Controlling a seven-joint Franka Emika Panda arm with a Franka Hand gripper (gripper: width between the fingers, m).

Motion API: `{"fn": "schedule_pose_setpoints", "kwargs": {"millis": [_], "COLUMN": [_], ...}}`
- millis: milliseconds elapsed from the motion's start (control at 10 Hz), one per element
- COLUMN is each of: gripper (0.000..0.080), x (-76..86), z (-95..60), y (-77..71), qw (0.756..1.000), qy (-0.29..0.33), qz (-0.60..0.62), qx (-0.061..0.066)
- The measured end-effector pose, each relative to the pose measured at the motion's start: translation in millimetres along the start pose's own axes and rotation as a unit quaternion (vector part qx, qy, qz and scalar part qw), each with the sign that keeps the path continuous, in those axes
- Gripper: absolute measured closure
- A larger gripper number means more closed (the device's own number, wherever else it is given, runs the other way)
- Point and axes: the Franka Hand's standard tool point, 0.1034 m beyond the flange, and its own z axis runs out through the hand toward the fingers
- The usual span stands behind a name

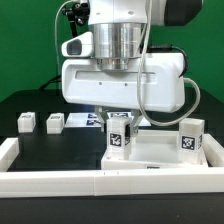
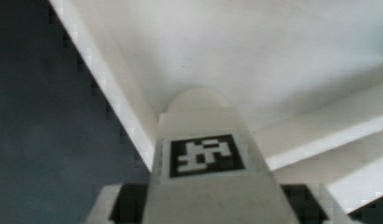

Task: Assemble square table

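Wrist view shows no brand and no lettering. The only print is the tag [image 2: 206, 152], a blocky black-and-white square pattern. The exterior view shows similar patterns on the other posts and on the marker board [image 1: 85, 120], all too small to read.

The slab [image 2: 259, 50] is the largest piece and there is one of it. It lies directly beyond the gripper [image 2: 209, 207], with its raised rim running past the post's tip. In the exterior view the slab [image 1: 160, 152] sits under the arm, with the one white rail [image 1: 60, 180] on the camera's side of the gripper.

There are four posts. The held post [image 2: 202, 115] sits between the dark fingers [image 2: 126, 205], which press on its two sides. The gripper looks clamped on it, though only the finger edges show. Its rounded end points at the slab, but I cannot tell whether it touches. In the exterior view the held post [image 1: 122, 136] stands upright below the wrist. The second post [image 1: 192, 136] stands on the slab, away from the gripper toward the exterior view's right. The inner loose post [image 1: 53, 123] and outer loose post [image 1: 25, 122] rest on the black table [image 1: 40, 150], well apart from the gripper on the exterior view's left. The marker board lies between them and the gripper.
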Motion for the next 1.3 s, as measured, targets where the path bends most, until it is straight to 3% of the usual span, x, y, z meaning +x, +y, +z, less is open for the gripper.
{"fn": "schedule_pose_setpoints", "kwargs": {"millis": [100, 300, 600, 900, 1300], "gripper": [0.0461, 0.0179, 0.0151, 0.015, 0.015], "x": [-0.5, -7.1, -18.6, -29.5, -31.3], "z": [0.2, 0.2, -2.5, -16.8, -14.8], "y": [-0.5, -4.4, -3.5, 1.1, 2.7], "qw": [1.0, 1.0, 1.0, 1.0, 1.0], "qy": [0.0, -0.002, -0.007, -0.01, -0.012], "qz": [-0.003, -0.009, -0.013, -0.016, -0.017], "qx": [0.0, 0.0, 0.0, 0.006, 0.004]}}
